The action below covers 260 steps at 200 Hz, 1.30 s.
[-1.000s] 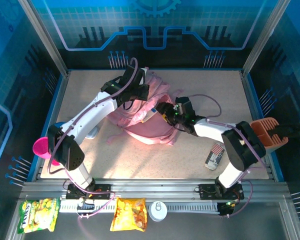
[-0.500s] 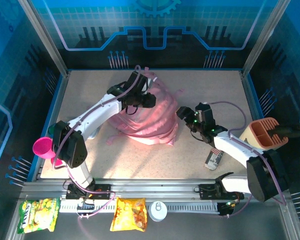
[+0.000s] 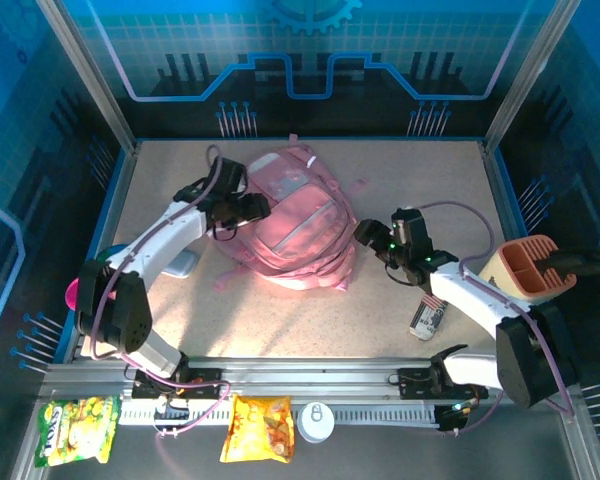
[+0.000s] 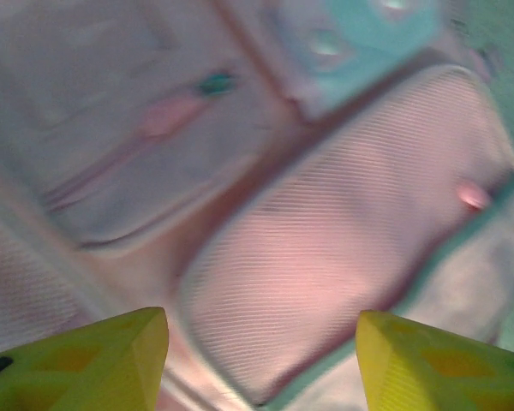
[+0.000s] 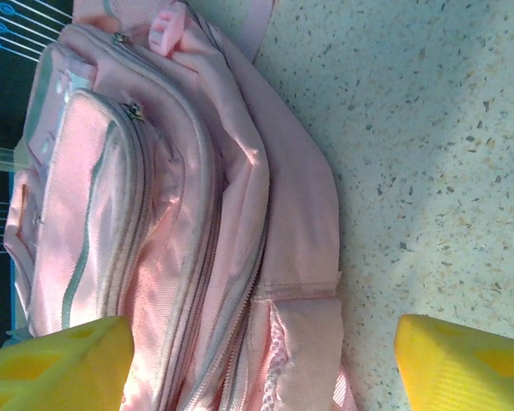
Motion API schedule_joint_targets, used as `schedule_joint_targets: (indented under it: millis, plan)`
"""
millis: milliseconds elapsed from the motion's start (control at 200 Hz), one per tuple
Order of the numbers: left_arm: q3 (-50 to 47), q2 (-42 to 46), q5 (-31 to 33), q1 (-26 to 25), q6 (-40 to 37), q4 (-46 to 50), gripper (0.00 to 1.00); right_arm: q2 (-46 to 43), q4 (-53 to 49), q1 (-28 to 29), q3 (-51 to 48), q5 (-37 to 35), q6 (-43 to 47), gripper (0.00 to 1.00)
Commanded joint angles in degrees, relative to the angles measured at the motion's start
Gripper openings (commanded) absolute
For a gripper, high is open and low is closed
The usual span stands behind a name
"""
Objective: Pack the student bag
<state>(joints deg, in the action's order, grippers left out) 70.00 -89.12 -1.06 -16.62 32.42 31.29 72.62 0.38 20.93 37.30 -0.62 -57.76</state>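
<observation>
The student bag [image 3: 298,222], a large soft pink backpack, lies front-up in the middle of the table. My left gripper [image 3: 257,209] hovers at its left edge, open; in the left wrist view the yellow fingertips [image 4: 86,360] stand wide apart over the blurred front pocket [image 4: 325,265], holding nothing. My right gripper [image 3: 364,233] sits just off the bag's right side, also open. In the right wrist view the bag's zipped side [image 5: 197,240] lies between and beyond its fingertips [image 5: 467,364], untouched.
A peach-coloured organiser [image 3: 525,265] stands at the right edge, with a striped pack [image 3: 430,315] in front of it. A magenta cup [image 3: 75,293] and a blue object [image 3: 185,262] sit at the left. Snack bags [image 3: 258,428] and a white lid [image 3: 315,420] lie below the rail.
My left gripper has opened, let go of the bag and drawn back to the left. The bag has settled flat with its front up. My right gripper pulled away to the right and opened wider.
</observation>
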Motion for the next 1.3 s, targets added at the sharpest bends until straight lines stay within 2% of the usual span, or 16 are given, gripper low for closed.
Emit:
schedule_joint_targets:
  millis: [0, 255, 510, 690, 865, 1111, 1231, 1296]
  plan:
    - [-6.2, 3.4, 1.2, 3.9, 7.5, -2.1, 0.59, 2.0, -2.3, 0.2, 2.1, 2.1, 1.2, 0.81]
    - [-19.0, 5.4, -4.8, 12.1, 16.3, -11.3, 0.5, 6.6, -1.7, 0.6, 3.7, 5.8, 0.8, 0.8]
    - [-21.8, 1.7, -4.6, 13.4, 17.7, -14.9, 0.48, 9.3, 0.0, 1.0, 3.8, 8.0, -0.4, 0.8]
    - [-21.2, -2.2, -7.8, 13.5, 18.4, -18.9, 0.45, 10.2, 0.2, 1.0, 4.1, 8.9, -0.4, 0.78]
    - [-20.9, -3.6, -8.4, 13.5, 19.6, -20.6, 0.36, 14.2, -3.4, 1.0, 7.3, 10.7, 0.8, 0.68]
    - [-21.1, -3.7, -10.8, 13.3, 19.9, -21.9, 0.12, 20.2, -4.8, 0.5, 11.9, 12.1, 3.4, 0.53]
    - [-19.9, -3.1, -12.0, 12.4, 19.4, -21.3, 0.02, 23.2, -11.4, -0.5, 17.1, 8.6, 6.4, 0.47]
    - [-19.6, -2.7, -11.8, 10.9, 19.9, -20.9, 0.0, 24.7, -15.0, -1.2, 19.4, 5.7, 8.8, 0.47]
